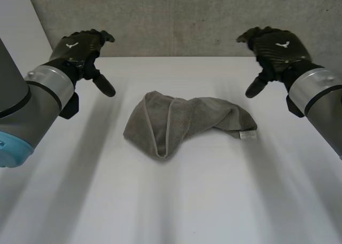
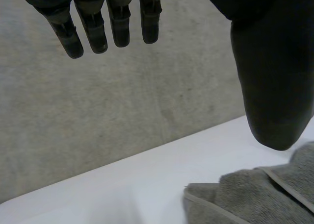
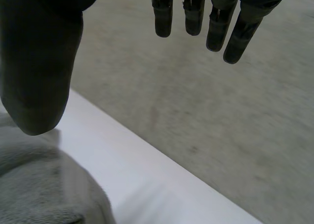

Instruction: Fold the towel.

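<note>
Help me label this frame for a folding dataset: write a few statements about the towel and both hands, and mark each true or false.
1. The towel lies bunched on the table. True.
2. The left hand grips the towel's edge. False: it is apart from the towel, off to its side, with its fingers straight.
3. The right hand is open and holds nothing. True.
4. The towel is folded into a neat rectangle. False: it is a crumpled, uneven heap.
5. A small white label shows at the towel's end nearer the right hand. True.
</note>
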Robot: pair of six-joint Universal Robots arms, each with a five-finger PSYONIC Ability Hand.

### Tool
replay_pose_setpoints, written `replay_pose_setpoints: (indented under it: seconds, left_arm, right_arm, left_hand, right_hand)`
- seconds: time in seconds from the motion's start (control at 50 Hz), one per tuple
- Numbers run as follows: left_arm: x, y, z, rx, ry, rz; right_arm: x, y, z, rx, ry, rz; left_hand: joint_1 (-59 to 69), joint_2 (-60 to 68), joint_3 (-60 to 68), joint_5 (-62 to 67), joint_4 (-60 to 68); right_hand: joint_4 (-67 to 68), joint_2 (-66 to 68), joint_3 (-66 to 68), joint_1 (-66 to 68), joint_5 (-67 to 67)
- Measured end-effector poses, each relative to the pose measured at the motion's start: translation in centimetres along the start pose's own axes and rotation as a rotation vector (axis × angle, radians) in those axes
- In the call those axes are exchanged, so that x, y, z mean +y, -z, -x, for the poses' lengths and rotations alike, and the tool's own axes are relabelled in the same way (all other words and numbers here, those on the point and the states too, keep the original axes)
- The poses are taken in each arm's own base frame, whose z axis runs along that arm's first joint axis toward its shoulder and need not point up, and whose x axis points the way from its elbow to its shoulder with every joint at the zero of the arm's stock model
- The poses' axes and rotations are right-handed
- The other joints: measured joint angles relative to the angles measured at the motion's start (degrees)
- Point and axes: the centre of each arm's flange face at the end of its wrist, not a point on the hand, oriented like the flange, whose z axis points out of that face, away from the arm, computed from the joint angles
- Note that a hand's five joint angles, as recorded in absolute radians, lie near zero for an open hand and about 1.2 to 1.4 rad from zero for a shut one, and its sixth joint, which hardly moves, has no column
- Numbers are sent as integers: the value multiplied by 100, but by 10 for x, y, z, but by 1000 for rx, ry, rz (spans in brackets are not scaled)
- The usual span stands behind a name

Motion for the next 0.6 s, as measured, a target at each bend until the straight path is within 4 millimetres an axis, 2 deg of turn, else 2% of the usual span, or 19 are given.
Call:
replay_pose_setpoints:
  seconds: [0.14,0.2,0.36,0.46,0.52,0.6]
  left_arm:
    - [21,-9,-11,149,-78,59]
    - [40,-14,-15,223,-154,101]
    - [84,-29,-15,284,-296,187]
    - [109,-37,-13,290,-317,235]
    - [129,-45,-12,292,-318,270]
    - [145,-53,-11,287,-320,289]
  right_arm:
    - [10,-9,23,-266,172,-32]
    - [18,-19,30,-359,237,-36]
    - [44,-46,45,-466,330,-11]
    - [61,-59,64,-517,395,-13]
    - [78,-67,82,-556,439,-16]
    - [95,-74,96,-587,463,-15]
  left_hand:
    - [0,0,0,0,0]
    - [0,0,0,0,0]
    - [0,0,0,0,0]
    - [0,0,0,0,0]
    - [0,0,0,0,0]
    - [0,0,0,0,0]
  right_hand:
    - [0,0,0,0,0]
    - [0,0,0,-1,0]
    - [0,0,0,-2,0]
    - [0,0,0,-4,0]
    - [0,0,0,-4,0]
    - [0,0,0,-4,0]
